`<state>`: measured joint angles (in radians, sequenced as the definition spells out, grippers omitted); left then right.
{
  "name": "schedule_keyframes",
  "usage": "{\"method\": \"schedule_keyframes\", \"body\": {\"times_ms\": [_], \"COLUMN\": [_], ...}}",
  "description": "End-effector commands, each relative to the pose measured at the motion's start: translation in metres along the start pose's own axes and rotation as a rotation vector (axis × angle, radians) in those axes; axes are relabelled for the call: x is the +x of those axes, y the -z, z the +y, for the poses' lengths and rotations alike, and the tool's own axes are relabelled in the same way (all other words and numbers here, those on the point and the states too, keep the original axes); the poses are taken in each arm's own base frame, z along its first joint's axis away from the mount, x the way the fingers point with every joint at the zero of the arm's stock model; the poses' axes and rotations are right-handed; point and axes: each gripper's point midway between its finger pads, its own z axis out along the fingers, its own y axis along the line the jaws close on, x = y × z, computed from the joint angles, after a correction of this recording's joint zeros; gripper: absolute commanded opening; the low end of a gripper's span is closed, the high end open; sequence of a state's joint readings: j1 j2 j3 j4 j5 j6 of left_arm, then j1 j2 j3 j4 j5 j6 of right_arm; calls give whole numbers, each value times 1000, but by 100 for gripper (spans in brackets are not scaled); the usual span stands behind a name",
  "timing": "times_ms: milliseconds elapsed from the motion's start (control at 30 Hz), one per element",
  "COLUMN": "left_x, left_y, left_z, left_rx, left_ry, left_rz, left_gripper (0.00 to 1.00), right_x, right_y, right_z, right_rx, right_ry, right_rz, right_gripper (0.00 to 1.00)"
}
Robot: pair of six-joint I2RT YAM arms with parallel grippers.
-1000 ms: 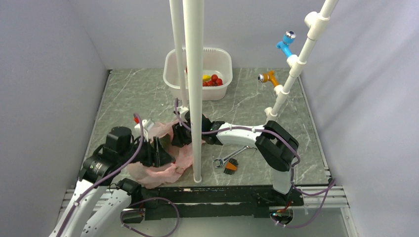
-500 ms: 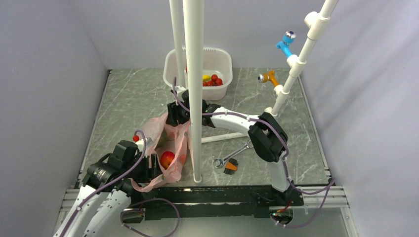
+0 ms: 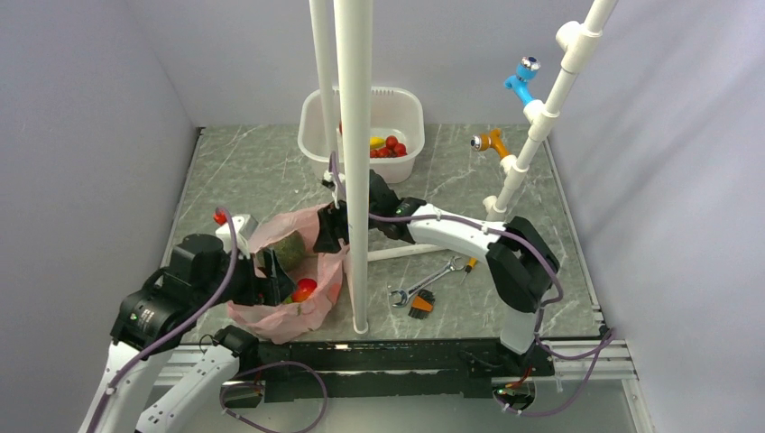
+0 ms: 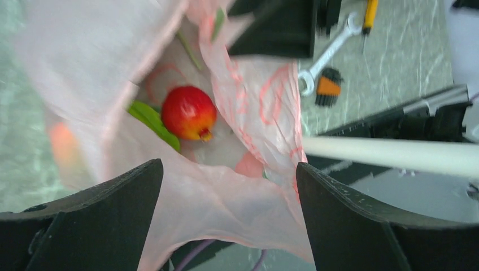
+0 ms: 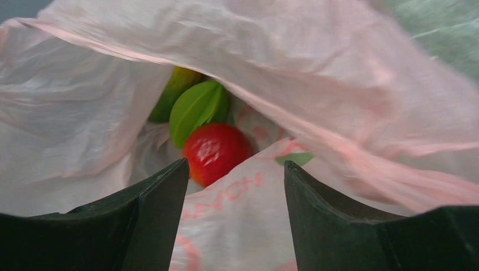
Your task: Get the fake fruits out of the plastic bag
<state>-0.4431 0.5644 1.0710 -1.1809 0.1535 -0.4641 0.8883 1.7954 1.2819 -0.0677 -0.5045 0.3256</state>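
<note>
Red fruit [image 4: 188,112] sits in the pink bag [image 4: 248,101] straight ahead of the left gripper [image 4: 226,166], jaws gaping and empty; the right gripper [image 5: 234,164], also parted, hangs farther off.

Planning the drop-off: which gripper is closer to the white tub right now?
Right. The right gripper is at the plastic bag's far edge, nearer the white tub; the left gripper is at the bag's near side, farther away.

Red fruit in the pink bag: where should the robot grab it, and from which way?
Grab the red fruit around its round middle, coming straight down through the open mouth of the bag, where the left gripper hangs open above it. It is ball-shaped, so opposite sides probably give the steadiest pinch. Keep the fingers clear of the green piece lying against it.
</note>
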Motion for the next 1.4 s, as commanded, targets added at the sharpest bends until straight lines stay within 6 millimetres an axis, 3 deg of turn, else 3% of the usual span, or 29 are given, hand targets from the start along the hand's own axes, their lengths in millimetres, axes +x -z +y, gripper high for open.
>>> {"method": "schedule_keyframes", "body": {"times_ms": [0, 167, 433, 700, 800, 867, 967, 1067, 1133, 1367], "left_x": [-55, -82, -65, -54, -54, -63, -80, -104, -123, -179], "left_y": [20, 25, -69, -108, -114, -116, -122, -123, -123, -135], "left_z": [12, 24, 48, 58, 83, 96, 98, 100, 100, 92], "left_rx": [-126, -220, -290, -284, -398, -428, -382, -347, -334, -252], "left_ry": [-53, -52, -168, -263, -258, -238, -218, -204, -202, -183], "left_rz": [-212, -324, -101, 20, 49, 22, -47, -120, -164, -207], "left_gripper": [93, 99, 99, 99, 84, 61, 29, 9, 0, 0], "right_x": [8, 30, 61, 63, 55, 46, 24, 2, -7, -15], "right_y": [1, -14, -29, -15, -9, -2, 10, 16, 13, -4], "right_z": [39, 51, 35, 47, 52, 53, 53, 57, 61, 66], "right_rx": [-104, -150, -117, -157, -172, -200, -244, -264, -279, -313], "right_ry": [91, 126, 145, 106, 118, 116, 104, 130, 141, 142], "right_rz": [-8, 24, 63, 28, 16, 2, -28, -48, -42, -27], "right_gripper": [60, 50, 40, 39, 42, 46, 53, 62, 64, 64]}}
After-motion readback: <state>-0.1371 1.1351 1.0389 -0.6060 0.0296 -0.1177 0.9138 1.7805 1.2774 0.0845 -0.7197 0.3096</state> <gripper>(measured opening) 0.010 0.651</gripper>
